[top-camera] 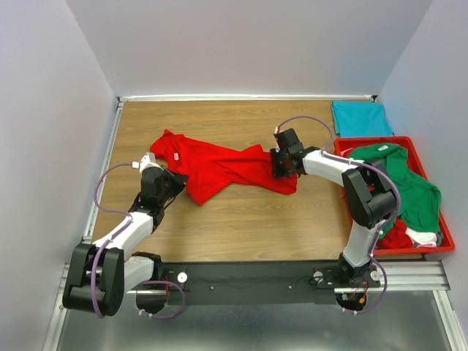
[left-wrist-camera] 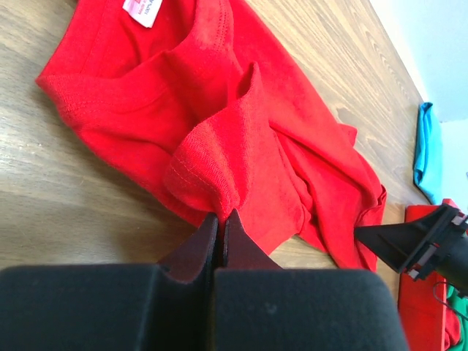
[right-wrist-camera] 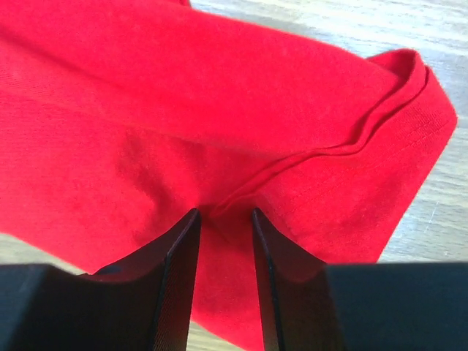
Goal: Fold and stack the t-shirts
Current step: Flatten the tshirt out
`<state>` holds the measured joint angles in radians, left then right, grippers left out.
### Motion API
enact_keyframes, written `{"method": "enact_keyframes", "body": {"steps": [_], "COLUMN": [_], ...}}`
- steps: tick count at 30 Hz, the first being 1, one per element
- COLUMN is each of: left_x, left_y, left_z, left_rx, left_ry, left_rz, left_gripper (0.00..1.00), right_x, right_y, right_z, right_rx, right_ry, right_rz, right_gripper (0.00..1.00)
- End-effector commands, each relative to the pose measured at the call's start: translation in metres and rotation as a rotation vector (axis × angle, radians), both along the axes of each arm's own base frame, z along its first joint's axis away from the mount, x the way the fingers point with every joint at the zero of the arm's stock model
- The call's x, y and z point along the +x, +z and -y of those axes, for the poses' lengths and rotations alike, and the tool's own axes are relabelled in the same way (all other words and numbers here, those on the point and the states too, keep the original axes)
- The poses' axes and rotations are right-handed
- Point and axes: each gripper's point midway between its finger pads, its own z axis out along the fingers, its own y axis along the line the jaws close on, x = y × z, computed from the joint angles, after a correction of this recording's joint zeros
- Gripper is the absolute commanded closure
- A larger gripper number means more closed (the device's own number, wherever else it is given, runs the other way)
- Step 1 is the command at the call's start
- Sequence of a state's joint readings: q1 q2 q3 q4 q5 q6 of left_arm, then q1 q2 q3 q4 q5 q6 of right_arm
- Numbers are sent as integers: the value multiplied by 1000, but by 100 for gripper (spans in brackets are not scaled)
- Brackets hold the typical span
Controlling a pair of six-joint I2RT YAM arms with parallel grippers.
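A bright red t-shirt [top-camera: 219,167] lies crumpled across the middle of the table. My left gripper [top-camera: 170,183] is at its left part, shut on a raised fold of the red cloth [left-wrist-camera: 219,175] near the collar and label. My right gripper [top-camera: 281,167] is at the shirt's right end. Its jaws stand a narrow gap apart, pressed down with a pucker of red cloth [right-wrist-camera: 223,208] lying between the tips beside a hem seam. A teal t-shirt [top-camera: 360,118] lies folded at the back right. A green t-shirt [top-camera: 401,174] is heaped in the tray.
A rigid red plastic tray [top-camera: 447,247] stands along the right edge, holding the green shirt plus red and white cloth at its near end. White walls close in the table at the back and on both sides. Bare wood [top-camera: 241,227] shows in front of the red shirt.
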<state>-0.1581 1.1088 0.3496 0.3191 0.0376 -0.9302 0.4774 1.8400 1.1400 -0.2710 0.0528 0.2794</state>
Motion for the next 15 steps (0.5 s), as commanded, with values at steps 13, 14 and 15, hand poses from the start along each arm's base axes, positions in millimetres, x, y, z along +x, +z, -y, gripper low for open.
{"method": "enact_keyframes", "body": {"steps": [13,14,15], "left_x": [11,13,15], "left_y": [24,27,31], "left_z": [-24,-27,-30], "left_rx": [78,85,97], "left_ry": [106,117,124], "left_rz": [17,18,24], "left_gripper": [100,100,100], "right_x": [16,21,23], "right_y": [15,30,38], "right_z": [46,53,60], "right_rx": [-145,-140,-142], "right_ry": [-151,-175,-191], "right_rz": [102,136,153], "right_gripper": [89,92,95]}}
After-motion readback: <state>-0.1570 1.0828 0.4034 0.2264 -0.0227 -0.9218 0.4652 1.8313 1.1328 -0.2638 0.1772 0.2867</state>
